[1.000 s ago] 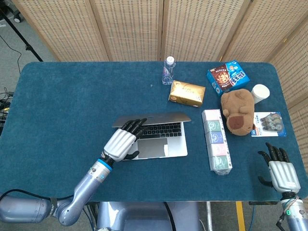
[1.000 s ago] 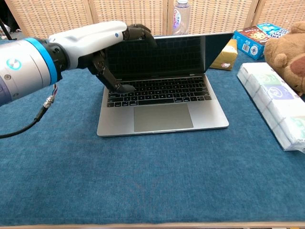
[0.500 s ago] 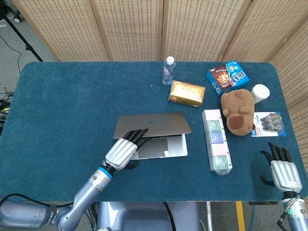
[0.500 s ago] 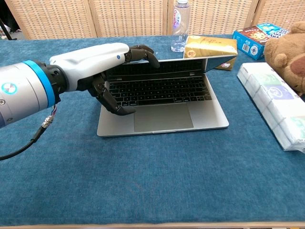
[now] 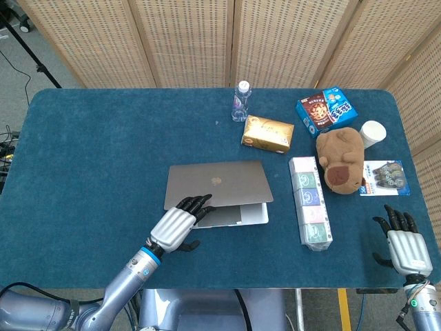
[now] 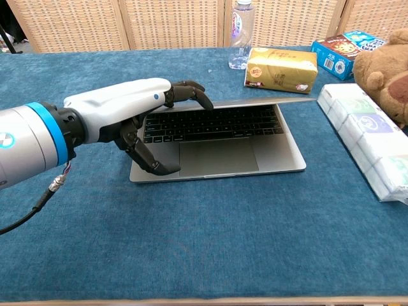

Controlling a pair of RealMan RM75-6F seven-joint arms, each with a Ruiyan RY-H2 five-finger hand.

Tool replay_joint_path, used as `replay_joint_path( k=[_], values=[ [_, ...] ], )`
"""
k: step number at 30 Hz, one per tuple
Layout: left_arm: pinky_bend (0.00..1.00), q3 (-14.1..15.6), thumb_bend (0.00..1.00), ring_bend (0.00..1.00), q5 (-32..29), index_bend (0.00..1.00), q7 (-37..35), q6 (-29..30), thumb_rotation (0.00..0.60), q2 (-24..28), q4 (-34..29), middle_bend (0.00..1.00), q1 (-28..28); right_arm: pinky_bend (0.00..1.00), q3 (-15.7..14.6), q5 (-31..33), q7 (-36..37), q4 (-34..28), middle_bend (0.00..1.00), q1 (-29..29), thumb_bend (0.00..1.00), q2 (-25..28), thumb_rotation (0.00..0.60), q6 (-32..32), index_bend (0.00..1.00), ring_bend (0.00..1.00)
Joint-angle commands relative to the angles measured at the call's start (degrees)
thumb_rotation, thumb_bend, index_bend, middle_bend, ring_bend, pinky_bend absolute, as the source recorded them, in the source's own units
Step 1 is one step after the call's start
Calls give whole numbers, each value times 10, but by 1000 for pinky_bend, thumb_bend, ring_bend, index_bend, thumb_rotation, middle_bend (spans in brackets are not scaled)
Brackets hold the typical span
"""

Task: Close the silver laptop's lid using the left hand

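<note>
Fingers [image 6: 191,91] of the left hand [image 5: 176,227] are curled over the near left edge of the silver laptop's [image 5: 217,193] lid [image 6: 255,102], resting on top of it, thumb hanging below at the base's left corner, nothing gripped. That lid sits low now, tilted nearly flat, with most of the keyboard and trackpad showing in the chest view. The laptop lies near the middle of the table [image 5: 96,158], a broad surface covered in dark blue felt-like cloth.

Over on the near right edge, the right hand [image 5: 405,247] hovers just above the cloth with its fingers spread apart, holding nothing.

Just right of the laptop lies a long pack of tissue packets [image 5: 309,201], and beyond that a brown plush toy [image 5: 341,158] touches its far end. A gold box [image 5: 267,133] sits beyond the laptop, a clear water bottle [image 5: 240,101] farther back, a blue snack box [image 5: 326,109] toward the far right, a white cup [image 5: 373,133] beside the plush, and a blister pack [image 5: 386,176] at the right edge.

Behind the table stand woven wicker-look screen panels [image 5: 186,41]; grey floor and a black tripod leg [image 5: 27,52] show at far left.
</note>
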Motion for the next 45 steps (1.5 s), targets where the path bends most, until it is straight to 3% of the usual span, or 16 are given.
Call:
replay_joint_path(
  k=[1,45],
  values=[
    [124,2,255,76,-1,183,-3,-3,600,-1,0,0,2,0,0,2,-2,1,0,0,240,-1,600,-1,203,0],
    [124,52,255,76,-14,183,-52,-35,600,-15,43,0,58,0,3,19,-17,6,0,1,240,-5,600,-3,205,0]
  ],
)
